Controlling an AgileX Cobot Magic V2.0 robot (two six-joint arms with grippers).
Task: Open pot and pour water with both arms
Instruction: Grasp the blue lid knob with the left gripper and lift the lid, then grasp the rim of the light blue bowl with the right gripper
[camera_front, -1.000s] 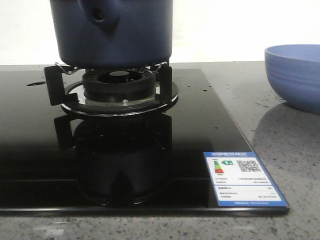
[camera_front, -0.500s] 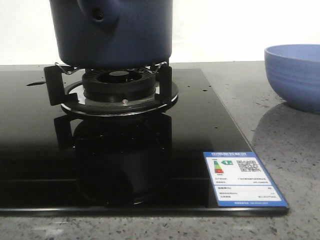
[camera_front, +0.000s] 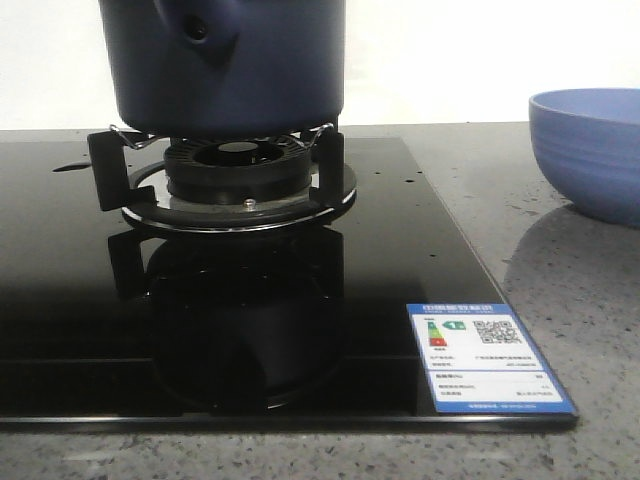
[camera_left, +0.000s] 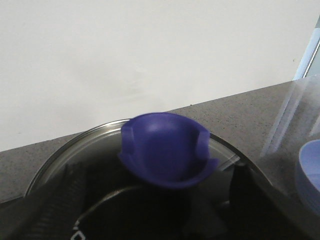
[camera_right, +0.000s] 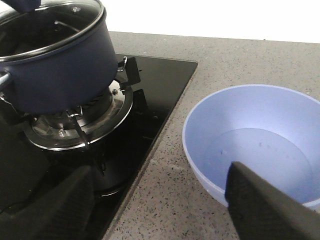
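The dark navy pot (camera_front: 230, 60) stands on the gas burner (camera_front: 240, 170); its top is cut off in the front view. In the right wrist view the pot (camera_right: 60, 75) carries a glass lid (camera_right: 45, 25) with a metal rim. The lid's blue knob (camera_left: 165, 150) fills the left wrist view. My left gripper (camera_left: 152, 195) is open just above the lid, one dark finger on each side of the knob and not touching it. My right gripper (camera_right: 160, 170) is open and empty above the counter, between the stove and the bowl. Neither gripper shows in the front view.
A light blue ribbed bowl (camera_front: 590, 150) stands on the speckled counter right of the stove, close to my right gripper's finger (camera_right: 270, 200). The black glass cooktop (camera_front: 60, 280) has a blue energy label (camera_front: 488, 358) at its front right corner. A white wall is behind.
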